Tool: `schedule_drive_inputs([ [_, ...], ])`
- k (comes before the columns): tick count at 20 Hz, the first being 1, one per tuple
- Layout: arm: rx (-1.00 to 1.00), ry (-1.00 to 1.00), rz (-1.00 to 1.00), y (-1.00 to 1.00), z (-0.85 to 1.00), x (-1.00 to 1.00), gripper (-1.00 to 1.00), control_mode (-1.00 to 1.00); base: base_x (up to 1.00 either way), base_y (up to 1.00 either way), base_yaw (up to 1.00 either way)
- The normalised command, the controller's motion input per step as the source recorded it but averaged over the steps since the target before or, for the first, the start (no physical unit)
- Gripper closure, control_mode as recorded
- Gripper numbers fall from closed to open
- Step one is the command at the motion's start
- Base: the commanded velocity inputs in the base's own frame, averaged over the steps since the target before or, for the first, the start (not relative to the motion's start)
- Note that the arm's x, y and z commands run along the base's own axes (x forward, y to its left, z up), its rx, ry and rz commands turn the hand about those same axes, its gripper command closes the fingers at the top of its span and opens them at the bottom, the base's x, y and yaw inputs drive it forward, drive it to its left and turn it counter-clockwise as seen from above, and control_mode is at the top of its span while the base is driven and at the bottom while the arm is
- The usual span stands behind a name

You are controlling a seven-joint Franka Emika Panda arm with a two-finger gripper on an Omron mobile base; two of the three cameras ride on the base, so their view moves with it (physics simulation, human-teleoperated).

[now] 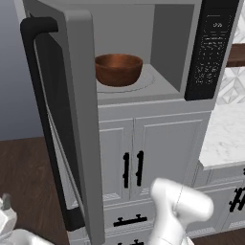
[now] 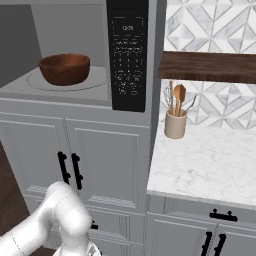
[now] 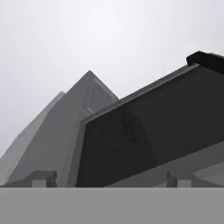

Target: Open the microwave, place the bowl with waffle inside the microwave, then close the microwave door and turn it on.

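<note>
Grey panelled cabinets [image 1: 143, 158] with short black handles stand under a built-in grey microwave [image 1: 165, 95], above a dark wood floor [image 1: 24, 167]. To the right lies a white marble countertop [image 2: 210, 160], backed by a wall of grey and white geometric tile [image 2: 210, 25], with a dark wooden shelf [image 2: 210, 66] fixed across it. On the marble, close to the microwave's side, sits a cream crock [image 2: 175, 124] holding wooden spoons and a whisk.

The microwave door [image 1: 79, 119] stands wide open, swung out to the left and seen nearly edge-on in the left base view. Its long black bar handle [image 1: 40, 110] runs down the outer face. Inside the light grey cavity, a glossy reddish-brown bowl [image 1: 118, 69] rests upright on the round turntable [image 1: 139, 83], roughly at the middle. From these low angles the inside of the bowl is hidden, so the waffle cannot be seen. The black keypad panel [image 2: 128, 55] fills the right side of the microwave front, with faint pale markings too small to read.

The white robot arm [image 1: 179, 210] is folded low in front of the cabinet doors, well below the cavity. The hand view looks upward along the dark door window [image 3: 153, 131] toward a pale ceiling, with the black handle end at the upper right. The two fingers [image 3: 41, 178] show only as small tips at the bottom of that view, set wide apart with nothing between them.
</note>
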Motion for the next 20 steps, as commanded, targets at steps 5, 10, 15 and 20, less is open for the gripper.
schedule_drive_inputs([
  [5, 0.18, -0.21, -0.25, -0.22, 0.01, 0.02, -1.0, -1.0, 0.0, 0.0, 0.0],
  [10, 0.23, -0.17, -0.13, -0.61, -0.01, 0.26, -1.0, -1.0, 0.0, 0.0, 0.0],
  [15, 0.21, -0.15, -0.12, -0.55, 0.0, 0.23, -1.0, -1.0, 0.0, 0.0, 0.0],
  [20, 0.17, -0.14, -0.12, -0.44, 0.0, 0.13, -1.0, -1.0, 0.0, 0.0, 0.0],
])
